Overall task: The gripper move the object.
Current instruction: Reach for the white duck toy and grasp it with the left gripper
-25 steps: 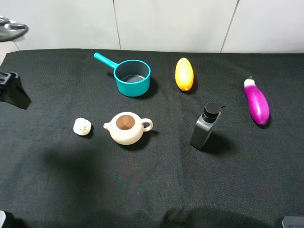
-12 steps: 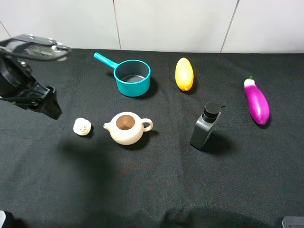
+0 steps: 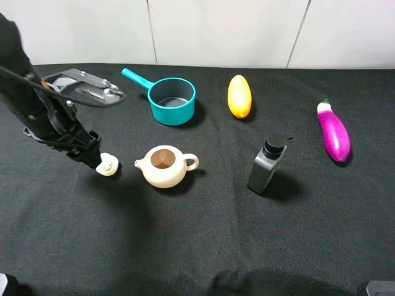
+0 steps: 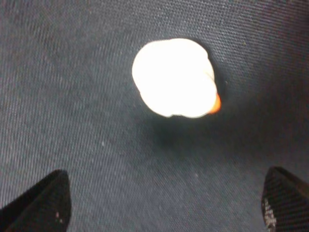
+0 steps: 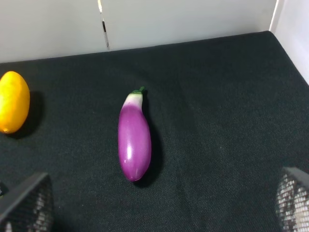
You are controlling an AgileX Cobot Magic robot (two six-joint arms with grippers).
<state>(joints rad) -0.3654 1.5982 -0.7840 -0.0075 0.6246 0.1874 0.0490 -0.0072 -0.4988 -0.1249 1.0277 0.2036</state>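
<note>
The object, a small cream-white garlic-like lump (image 3: 107, 165), lies on the black cloth left of the beige teapot (image 3: 164, 166). My left gripper (image 3: 93, 158) reaches in from the left, and its dark fingers sit just left of the lump, close to it. In the left wrist view the lump (image 4: 173, 78) lies on the cloth ahead of the open left gripper (image 4: 164, 212), between the lines of its two fingertips (image 4: 46, 203) and not gripped. My right gripper (image 5: 159, 212) is open and empty, with the purple eggplant (image 5: 134, 140) ahead of it.
A teal saucepan (image 3: 171, 100) stands at the back. A yellow oval fruit (image 3: 239, 95) lies to its right. A black pump bottle (image 3: 266, 164) stands right of the teapot. The eggplant (image 3: 334, 132) lies at the far right. A white wall runs behind the table.
My left arm has swung in from the left edge, right and down, to just beside the lump. The lump and the other things have not moved.
</note>
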